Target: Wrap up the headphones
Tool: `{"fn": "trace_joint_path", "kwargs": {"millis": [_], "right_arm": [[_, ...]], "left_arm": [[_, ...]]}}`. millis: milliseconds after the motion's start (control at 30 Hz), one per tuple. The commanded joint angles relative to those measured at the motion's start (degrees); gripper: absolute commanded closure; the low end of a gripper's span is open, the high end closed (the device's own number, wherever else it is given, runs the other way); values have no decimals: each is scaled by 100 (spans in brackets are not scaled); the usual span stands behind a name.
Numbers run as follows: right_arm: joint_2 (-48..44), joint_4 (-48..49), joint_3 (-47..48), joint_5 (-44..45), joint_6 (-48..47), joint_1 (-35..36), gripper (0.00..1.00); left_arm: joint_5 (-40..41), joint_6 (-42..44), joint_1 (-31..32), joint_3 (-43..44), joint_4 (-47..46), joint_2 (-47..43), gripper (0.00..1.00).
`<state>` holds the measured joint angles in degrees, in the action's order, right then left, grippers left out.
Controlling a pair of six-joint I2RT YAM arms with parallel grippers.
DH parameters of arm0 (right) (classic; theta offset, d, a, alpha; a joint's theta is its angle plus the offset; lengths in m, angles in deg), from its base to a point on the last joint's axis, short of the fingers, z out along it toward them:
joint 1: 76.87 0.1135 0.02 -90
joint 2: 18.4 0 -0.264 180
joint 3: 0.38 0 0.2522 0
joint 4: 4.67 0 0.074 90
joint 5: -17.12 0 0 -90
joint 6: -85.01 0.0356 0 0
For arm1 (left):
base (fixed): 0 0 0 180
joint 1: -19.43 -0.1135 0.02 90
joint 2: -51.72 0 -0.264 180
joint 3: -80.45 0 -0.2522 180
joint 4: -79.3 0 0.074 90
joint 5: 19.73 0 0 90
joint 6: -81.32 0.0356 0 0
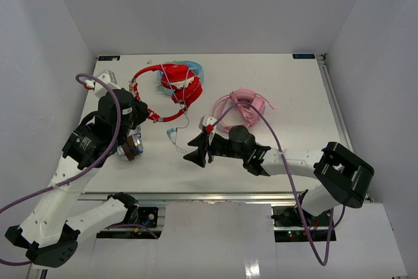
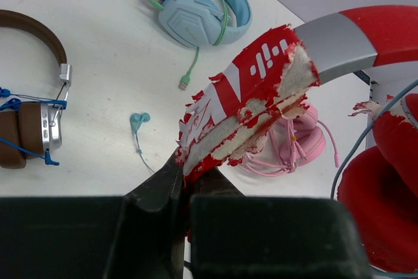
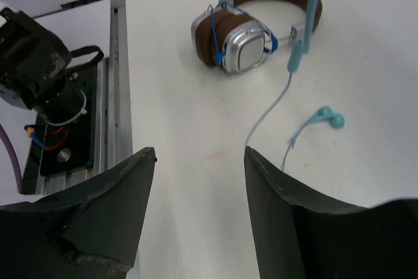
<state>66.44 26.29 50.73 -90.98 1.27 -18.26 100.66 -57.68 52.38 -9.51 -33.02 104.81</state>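
Observation:
The red headphones hang above the back left of the table, partly over light-blue headphones. My left gripper is shut on the worn, flaking red headband. In the left wrist view the jaws pinch the padding's end, and the red earcups show at the right. A thin pale cable trails from the earcups toward the table's middle. In the right wrist view it hangs down ahead of the fingers. My right gripper is open and empty above bare table, near the cable's end.
Light-blue headphones lie behind the red pair. Pink headphones lie at mid-table. Brown headphones sit under my left arm. Teal earbuds lie between the grippers.

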Motion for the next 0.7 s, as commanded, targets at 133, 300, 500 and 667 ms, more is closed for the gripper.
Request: {"fn": "trace_joint_path", "kwargs": {"millis": [133,300,500,667], "right_arm": [[782,1662,410,-126,-807,28,36],[1268,1989,620,118,-906,10,36],[1849,2658,759,195,-914,3,39],[2197,3290,827,208,-817,-2,39]], "left_arm": [[-477,-215,-32,491,-352,-125,100],[-568,-216,-25,595,-321,-153,100],[-631,-198,-27,636,-320,-159,100],[-645,-189,-25,685,-312,-167,100]]}}
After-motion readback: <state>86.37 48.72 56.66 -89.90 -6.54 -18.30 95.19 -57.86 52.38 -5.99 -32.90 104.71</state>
